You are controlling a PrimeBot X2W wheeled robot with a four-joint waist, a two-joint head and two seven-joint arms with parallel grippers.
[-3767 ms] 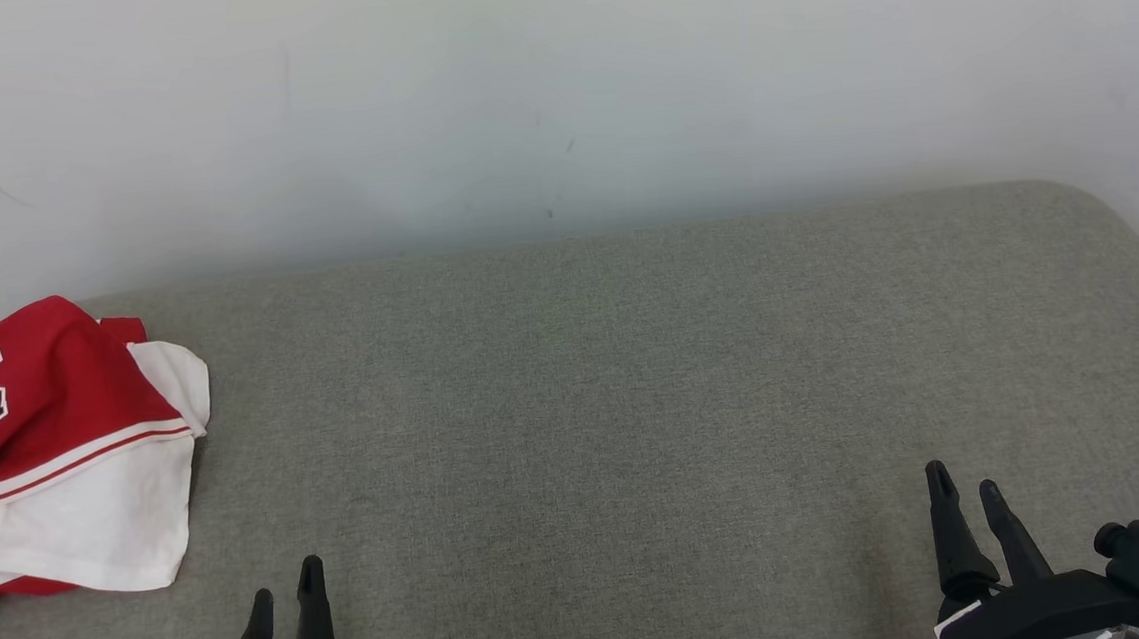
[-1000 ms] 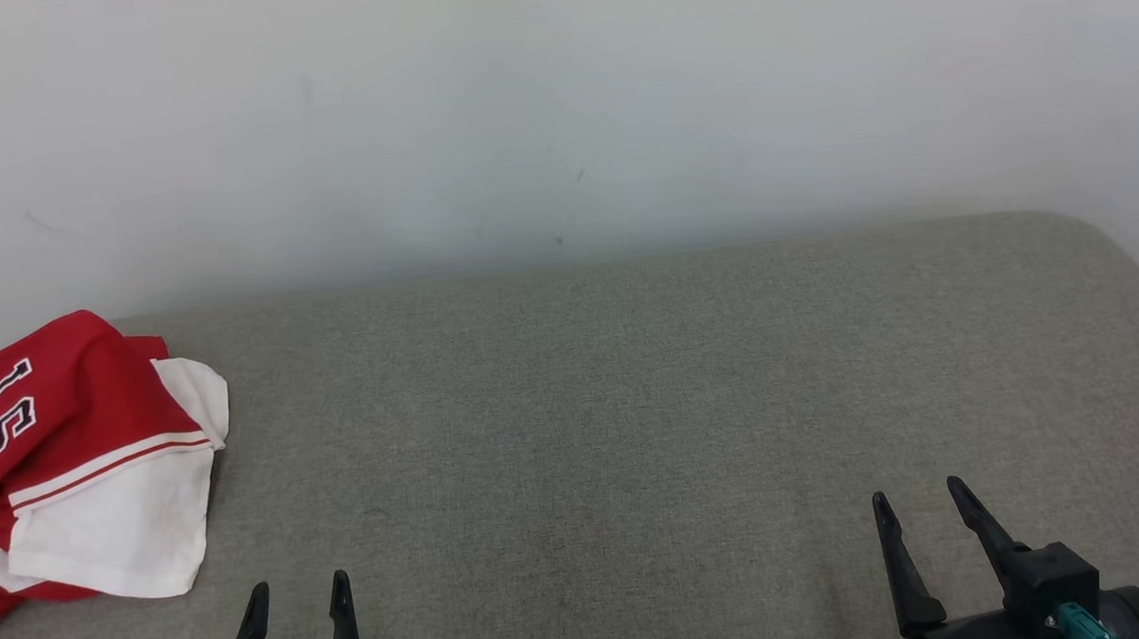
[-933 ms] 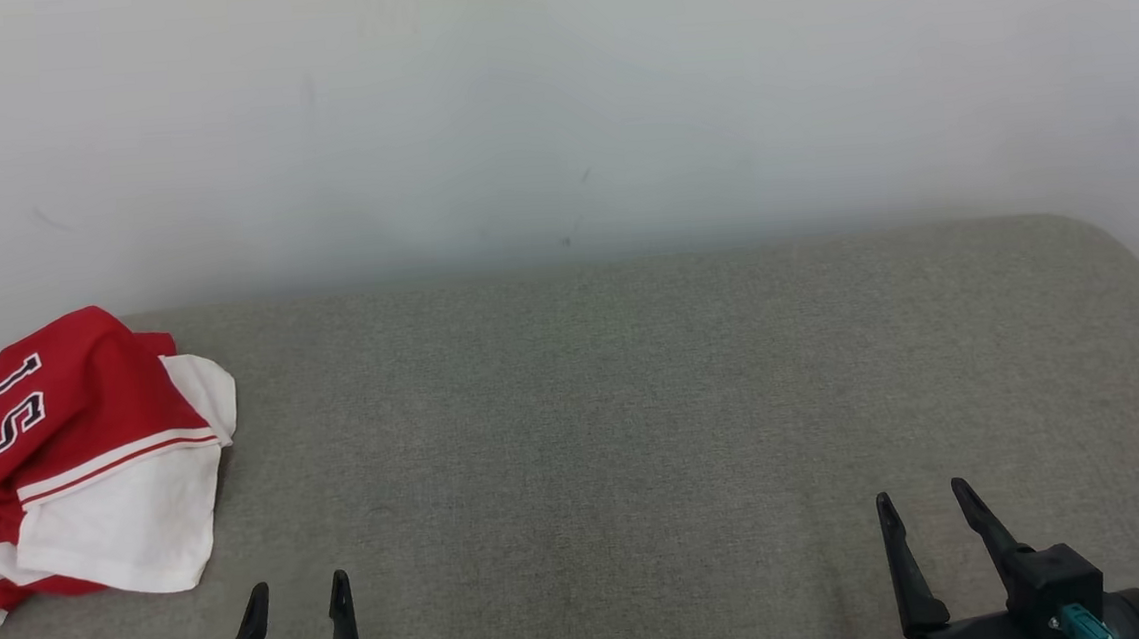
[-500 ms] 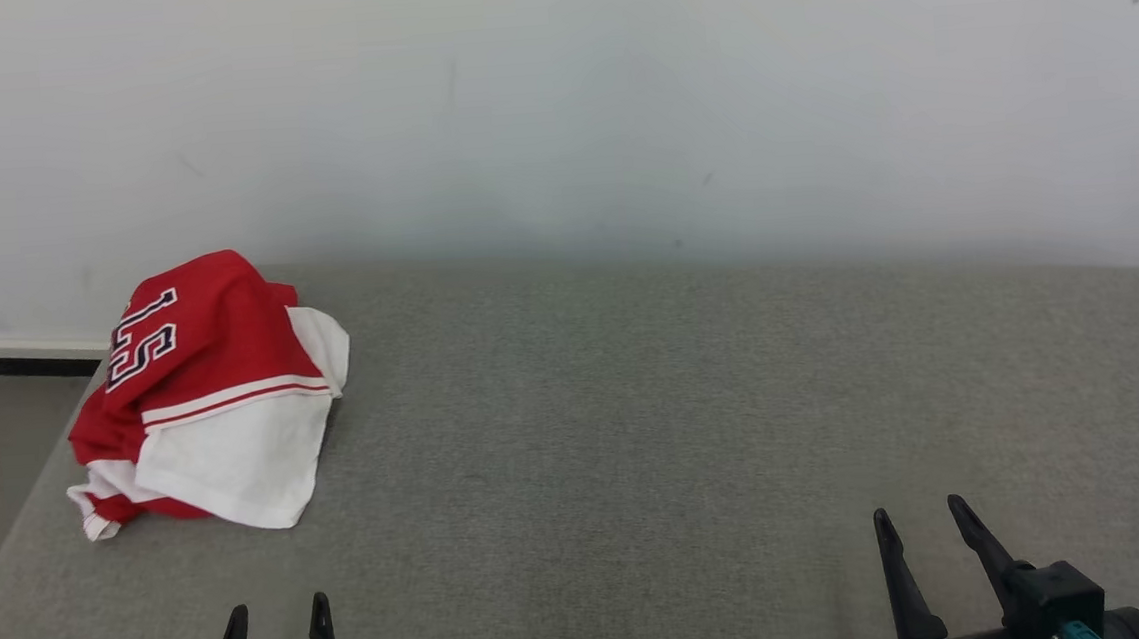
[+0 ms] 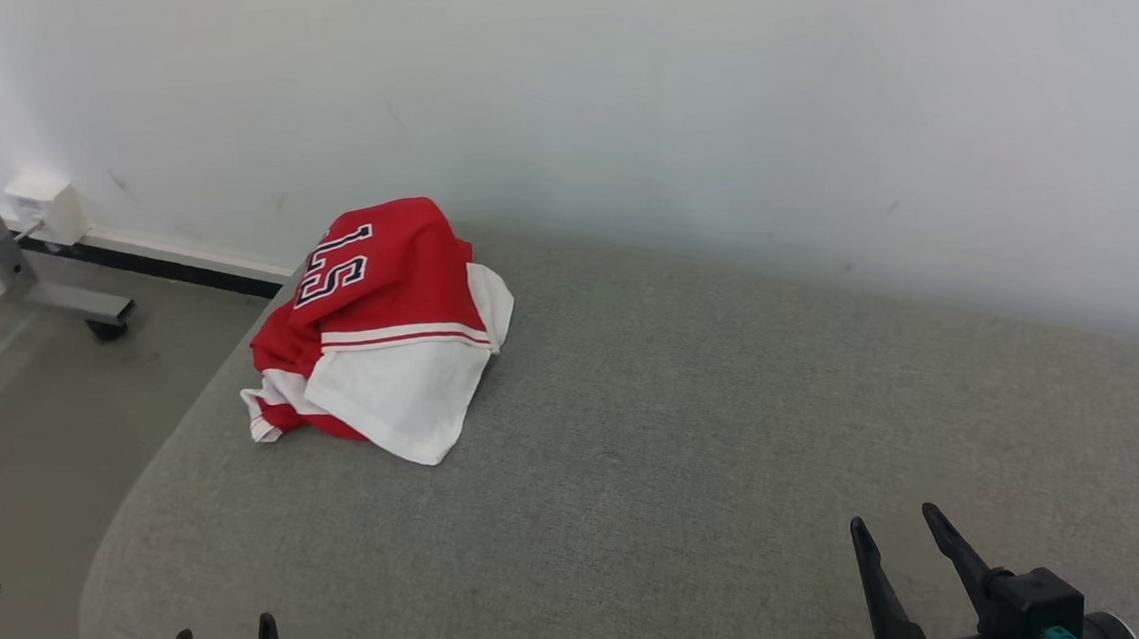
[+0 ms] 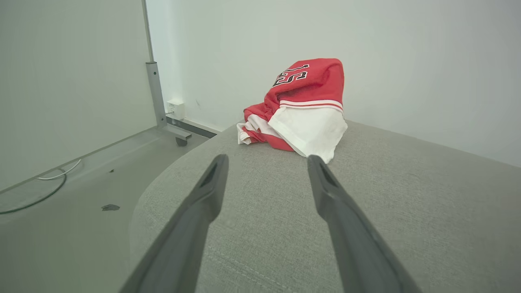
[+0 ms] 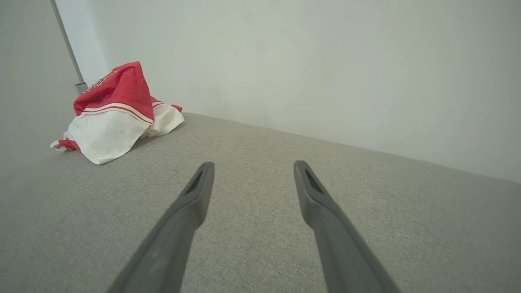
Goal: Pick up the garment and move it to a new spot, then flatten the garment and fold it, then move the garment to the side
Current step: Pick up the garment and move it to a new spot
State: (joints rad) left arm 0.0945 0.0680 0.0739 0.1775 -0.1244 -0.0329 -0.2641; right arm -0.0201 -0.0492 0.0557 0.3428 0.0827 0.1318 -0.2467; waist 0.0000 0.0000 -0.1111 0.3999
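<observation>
The garment [image 5: 380, 333] is a red and white jersey with black-and-white letters, lying crumpled in a heap near the far left corner of the grey padded table [image 5: 688, 431], close to the wall. It also appears straight ahead in the left wrist view, garment [image 6: 303, 110], and at the upper left of the right wrist view, garment [image 7: 116, 112]. My left gripper [image 5: 223, 634] hovers open at the near left edge, well short of the heap. My right gripper [image 5: 895, 527] stands open at the near right, empty, far from the cloth.
A white wall [image 5: 613, 86] runs along the table's far edge. Left of the table lies grey floor [image 5: 16, 438], with a metal frame leg on a castor [image 5: 109, 327] and a white wall box [image 5: 45, 206]. A cable [image 6: 49, 183] lies on the floor.
The head camera has swung left, so the garment now sits nearer the middle of the view and the floor has come into sight. Both grippers stay open and low.
</observation>
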